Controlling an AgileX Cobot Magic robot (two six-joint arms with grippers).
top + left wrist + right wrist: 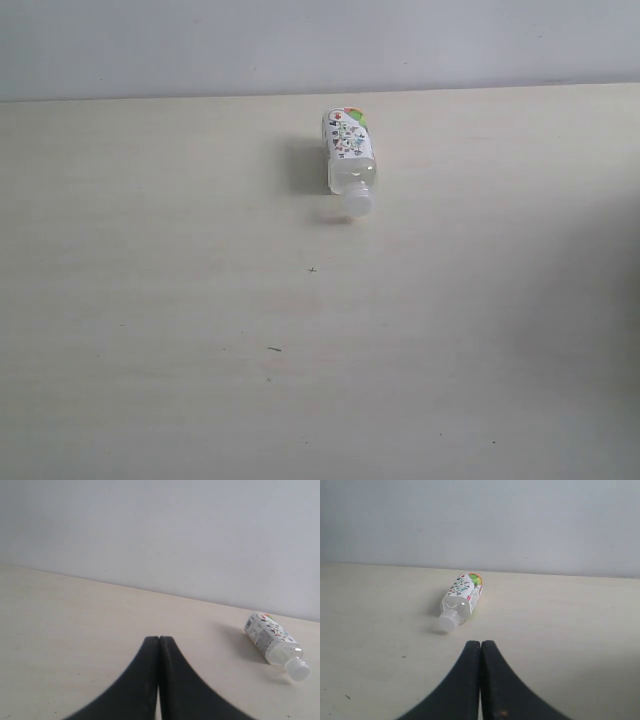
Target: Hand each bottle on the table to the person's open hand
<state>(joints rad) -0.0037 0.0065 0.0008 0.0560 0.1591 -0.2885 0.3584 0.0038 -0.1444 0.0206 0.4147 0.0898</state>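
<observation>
- Exterior view: a pale beige counter [150, 300] with faint grain runs back to a plain grey-white wall [300, 45]. A few small dark specks [274, 349] mark the counter well away from the wall.
- In the same view, one short bottle [349, 160] with a patterned label lies on its side on the counter, near the wall. Its base points toward the wall and its white cap [357, 203] points away from it. The clear body casts a soft shadow beside it.
- Left wrist view: the black left fingers [142, 680] are pressed together along their length, with nothing between them. They are farther from the wall than the bottle and well apart from it. The bottle lies off to one side, its cap end angled away from the wall.
- Right wrist view: the black right fingers [462, 685] are likewise closed flat against each other and hold nothing. The bottle lies between them and the wall, its cap end toward the fingers, well apart from them.
</observation>
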